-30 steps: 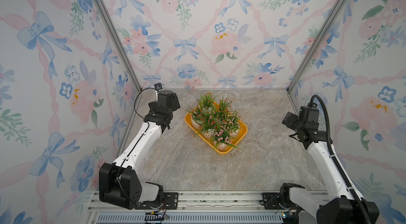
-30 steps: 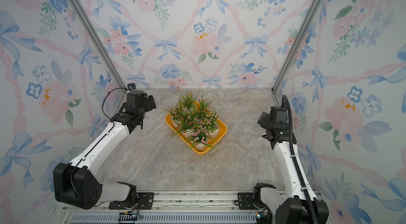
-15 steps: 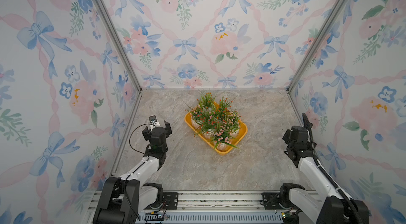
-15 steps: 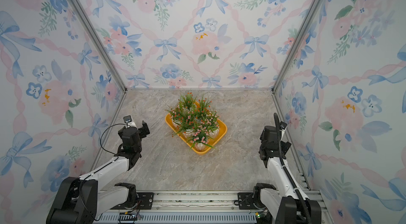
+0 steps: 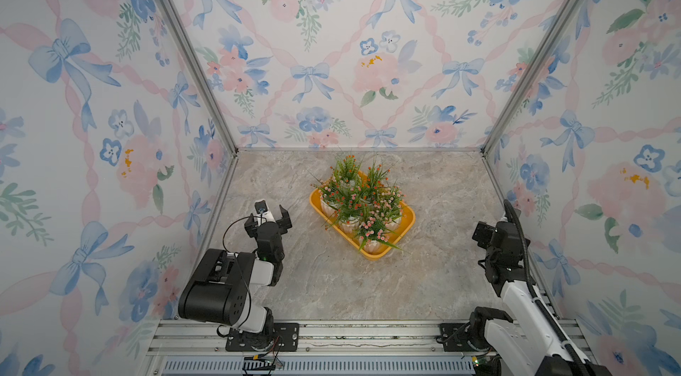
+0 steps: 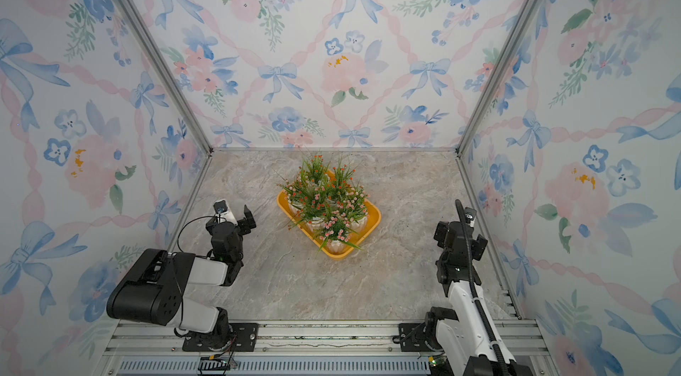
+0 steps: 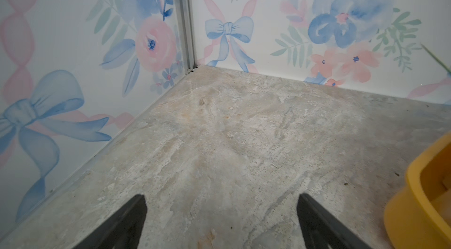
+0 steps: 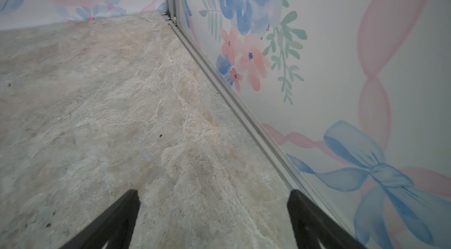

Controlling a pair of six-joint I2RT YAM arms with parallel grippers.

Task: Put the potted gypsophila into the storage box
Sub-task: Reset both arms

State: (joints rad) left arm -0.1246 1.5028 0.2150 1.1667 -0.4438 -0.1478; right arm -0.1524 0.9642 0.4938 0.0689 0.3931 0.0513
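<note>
Marble tabletop (image 5: 331,282): potted gypsophila (image 5: 353,197) inside storage box (image 5: 407,219); left gripper (image 7: 220,197), right gripper (image 8: 213,194) released, empty.

The marbled grey-beige tabletop (image 5: 442,282) bears the yellow-orange storage box (image 5: 405,221), set askew near its middle.

Lab booth (robot cell) — floral panels (image 5: 331,61), aluminium rail (image 5: 368,333)

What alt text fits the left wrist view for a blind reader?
The left tool hangs open and empty over the marbled tabletop, black fingers spread. A corner of the yellow storage box shows at one edge; floral wallpapered walls meet beyond.
</note>
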